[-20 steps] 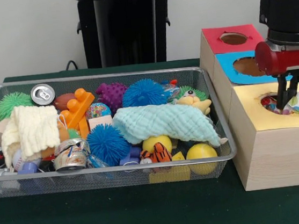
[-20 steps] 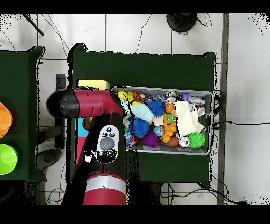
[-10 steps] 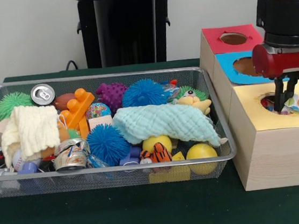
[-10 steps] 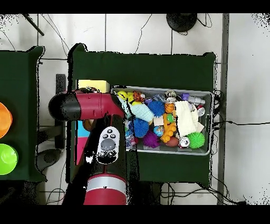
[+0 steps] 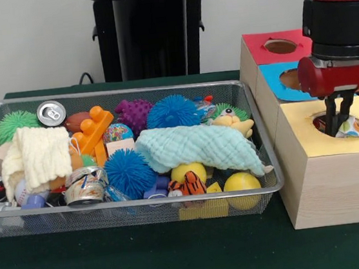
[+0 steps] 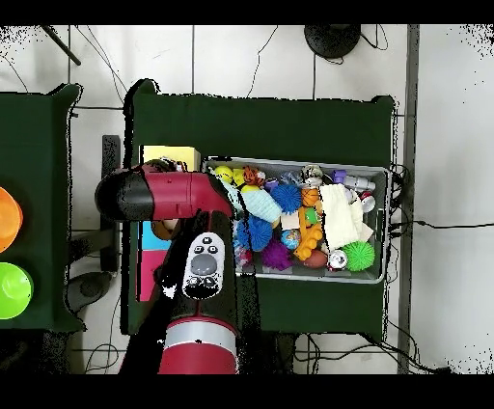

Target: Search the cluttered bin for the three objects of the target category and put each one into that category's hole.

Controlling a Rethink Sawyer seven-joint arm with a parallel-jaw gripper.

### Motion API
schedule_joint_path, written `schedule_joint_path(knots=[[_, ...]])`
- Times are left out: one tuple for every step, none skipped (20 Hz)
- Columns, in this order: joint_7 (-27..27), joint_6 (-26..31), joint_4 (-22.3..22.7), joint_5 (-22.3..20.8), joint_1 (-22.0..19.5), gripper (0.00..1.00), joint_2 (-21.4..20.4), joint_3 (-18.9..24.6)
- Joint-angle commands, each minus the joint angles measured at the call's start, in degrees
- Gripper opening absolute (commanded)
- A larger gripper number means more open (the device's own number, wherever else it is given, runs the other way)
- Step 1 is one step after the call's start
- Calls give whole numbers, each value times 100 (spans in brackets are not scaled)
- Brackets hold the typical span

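Front view: the tool [image 5: 336,123] hangs over the yellow box's hole [image 5: 331,123], its fingers close together and dipping into the opening. A crinkly packet [image 5: 349,128] lies in the hole just beside them; whether they grip it I cannot tell. The bin [image 5: 263,186] is full of clutter: balls, cloths, a can [image 5: 51,113].

Overhead view: the arm [image 6: 169,193] covers the boxes, so the hole is hidden. The bin [image 6: 299,161] lies just beside. One item looks delivered; the rest likely remain.
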Motion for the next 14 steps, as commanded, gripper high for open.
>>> schedule_joint_path(knots=[[1281,-420,729,170,-233,0,236,410],[1286,-446,741,173,-236,0,233,417],[1286,-448,744,176,-233,0,233,416],[1286,-450,747,179,-231,0,234,416],[1287,-451,751,182,-228,0,234,415],[1290,-441,751,188,-224,0,237,414],[1309,-475,778,191,-222,0,237,420],[1328,-510,805,195,-220,0,238,426],[1341,-537,815,210,-229,0,249,446],[1354,-564,825,225,-238,0,261,467],[1341,-568,820,247,-268,0,276,508],[1340,-585,841,266,-290,0,284,541],[1346,-636,890,282,-316,0,284,585],[1352,-688,940,299,-342,0,283,629]])
